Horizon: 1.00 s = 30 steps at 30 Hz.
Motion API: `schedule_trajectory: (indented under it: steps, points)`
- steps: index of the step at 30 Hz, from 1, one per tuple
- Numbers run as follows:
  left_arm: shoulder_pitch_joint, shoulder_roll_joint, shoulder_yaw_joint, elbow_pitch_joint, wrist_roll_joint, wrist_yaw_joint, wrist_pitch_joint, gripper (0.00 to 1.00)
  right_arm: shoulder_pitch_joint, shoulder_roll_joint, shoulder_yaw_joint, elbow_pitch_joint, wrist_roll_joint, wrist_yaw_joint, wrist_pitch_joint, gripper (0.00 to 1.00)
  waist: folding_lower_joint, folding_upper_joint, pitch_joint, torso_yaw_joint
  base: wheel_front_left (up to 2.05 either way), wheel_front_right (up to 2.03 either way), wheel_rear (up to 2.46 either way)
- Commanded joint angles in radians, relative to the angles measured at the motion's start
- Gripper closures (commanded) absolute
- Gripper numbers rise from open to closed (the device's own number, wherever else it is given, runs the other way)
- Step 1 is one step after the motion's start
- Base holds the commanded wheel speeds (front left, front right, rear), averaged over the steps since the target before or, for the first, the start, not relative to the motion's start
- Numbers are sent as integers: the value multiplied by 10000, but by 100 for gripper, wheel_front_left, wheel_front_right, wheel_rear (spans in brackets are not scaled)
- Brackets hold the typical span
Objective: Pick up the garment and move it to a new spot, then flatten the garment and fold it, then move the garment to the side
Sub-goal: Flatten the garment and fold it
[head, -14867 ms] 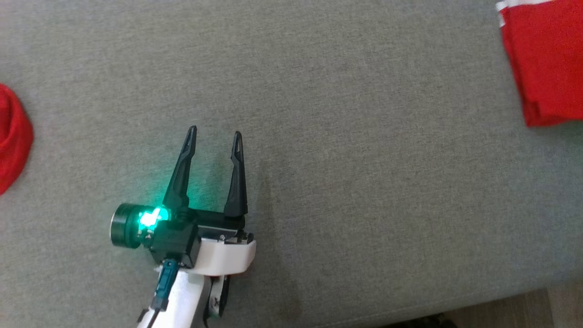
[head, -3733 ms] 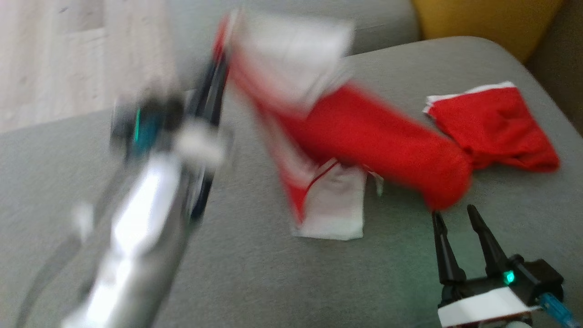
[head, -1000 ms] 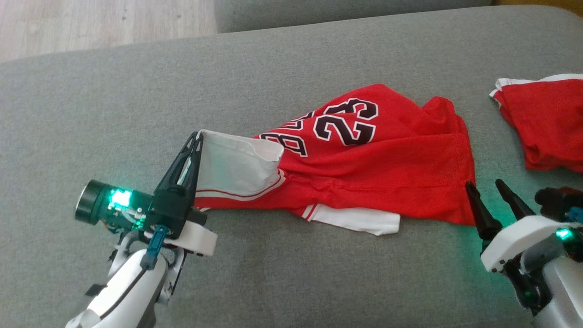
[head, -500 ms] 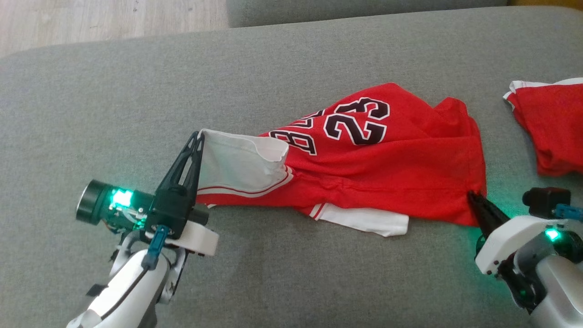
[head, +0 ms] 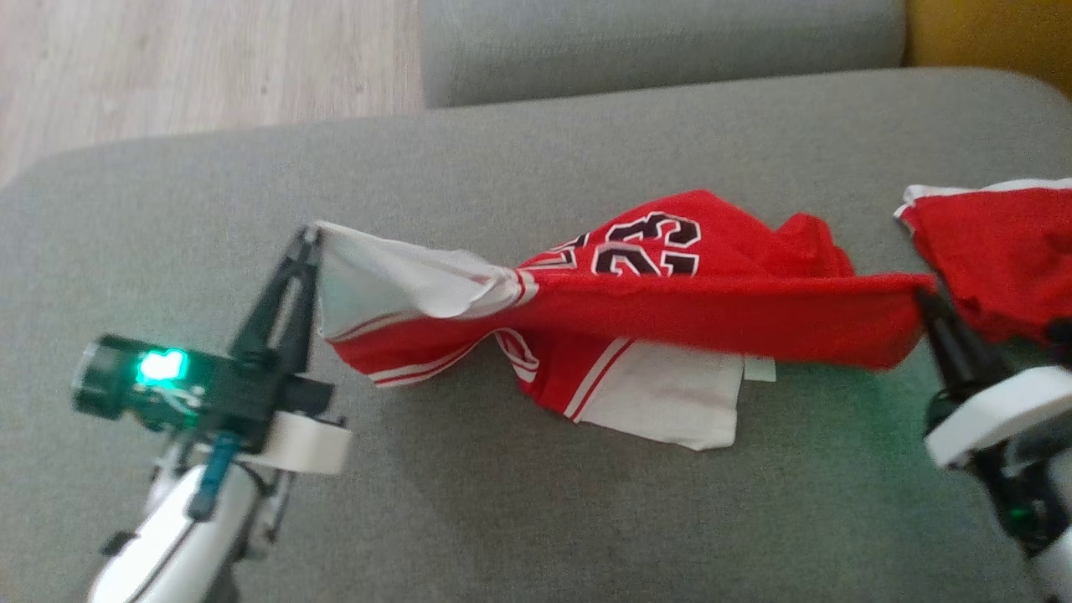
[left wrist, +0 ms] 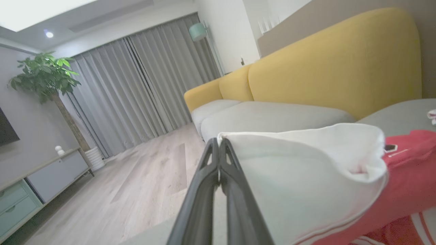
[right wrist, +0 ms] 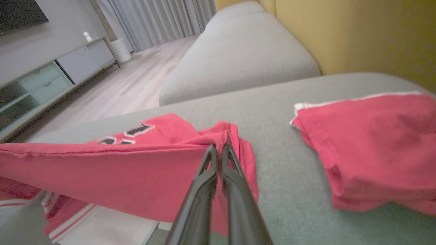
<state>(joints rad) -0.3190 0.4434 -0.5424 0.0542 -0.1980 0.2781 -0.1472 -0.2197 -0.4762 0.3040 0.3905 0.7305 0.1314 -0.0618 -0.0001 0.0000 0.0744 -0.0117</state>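
Garment (head: 712,318): red cloth, matt, soft knit, creased; white cloth panels with thin red trim; black numerals edged white, flat finish.
Second garment (head: 997,251) at seat's right edge: same matt red cloth, white hem.
Seat (head: 502,502): grey woven cloth, coarse, matt.
Backrest (left wrist: 333,68): yellow cloth, matt, smooth.
Floor (head: 209,67): pale wood planks, slight sheen.
Curtains (left wrist: 136,85): grey cloth, pleated.
Left gripper (head: 311,234), right gripper (head: 921,295): fingers (head: 280,310) dark matt plastic; wrist shells (head: 306,444) white smooth plastic, faintly glossy.
Cabinet (right wrist: 85,56): smooth matt fronts.
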Motion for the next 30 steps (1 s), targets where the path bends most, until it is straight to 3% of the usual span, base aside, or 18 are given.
schedule_trajectory:
  steps: [1, 6, 7, 11, 16, 22, 26, 30]
  points:
    - [-442, 558, 663, -530, -79, 1, -89, 100, 111, -535, -205, -650, 128, -7, -48, 100, 1, 0, -351, -119, 0, 0, 0]
    - [-813, 1307, 968, -1492, 76, -228, -47, 100, 444, -1192, -1167, -2178, 186, -7, 277, 100, 1, 0, -811, -222, 0, 0, 0]
    - [-1220, 1652, 1142, -1999, 135, -412, 51, 100, 476, -1443, -1764, -3042, 191, -7, 580, 100, 1, 0, -918, -277, 0, 0, 0]
    - [-2012, 1989, 1387, -2651, 127, -690, 387, 100, 196, -1682, -2689, -4303, 107, -7, 1227, 100, 1, 0, -971, -378, 0, 0, 0]
    - [-3563, 2078, 1718, -2747, -828, -1642, 907, 100, -1007, -1831, -3271, -5334, -538, -7, 2335, 100, 1, 0, -885, -535, 0, 0, 0]
    - [-5883, 1487, 1680, -892, -2320, -3126, 1396, 100, -3384, -1556, -2245, -4649, -1015, -7, 2922, 100, 1, 0, 22, -518, 0, 0, 0]
    - [-7785, 977, 1372, 824, -2139, -3549, 1164, 100, -5237, -885, -1306, -3331, -1164, -7, 2400, 100, 1, 0, 950, -473, 0, 0, 0]
    - [-9812, 549, 1111, 2745, -1457, -3636, 555, 100, -7178, -475, -553, -1725, -1606, -7, 1472, 100, 1, 0, 1935, -364, 0, 0, 0]
